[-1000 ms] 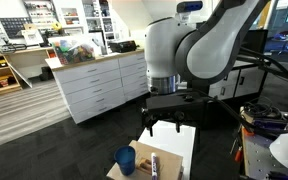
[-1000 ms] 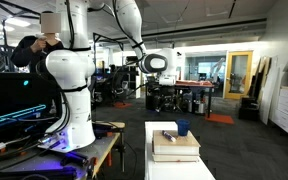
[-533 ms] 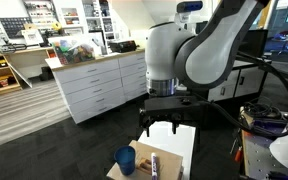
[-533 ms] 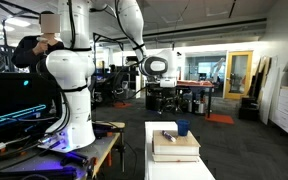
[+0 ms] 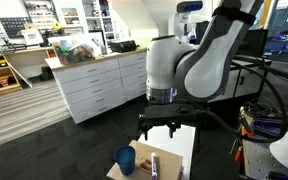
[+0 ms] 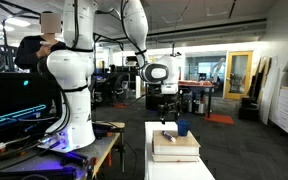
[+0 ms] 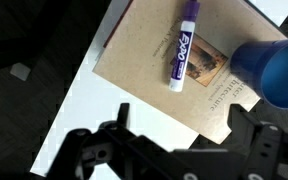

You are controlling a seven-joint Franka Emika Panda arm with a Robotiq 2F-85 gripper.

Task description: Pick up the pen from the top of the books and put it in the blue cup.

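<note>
The pen, a purple and white marker, lies on top of the tan-brown books in the wrist view. The blue cup stands at the books' right edge. My gripper is open and empty and hangs above the near edge of the books, apart from the pen. In both exterior views the gripper hovers above the books. The cup stands on the stack. The pen is a small dark sliver on the top book.
The books rest on a narrow white table with dark floor around it. White drawer cabinets stand behind. My own white robot arm and a dark monitor stand beside the table.
My gripper has come down closer to the books and shifted slightly over them. The jaws stay open. Pen, books and cup have not moved.
</note>
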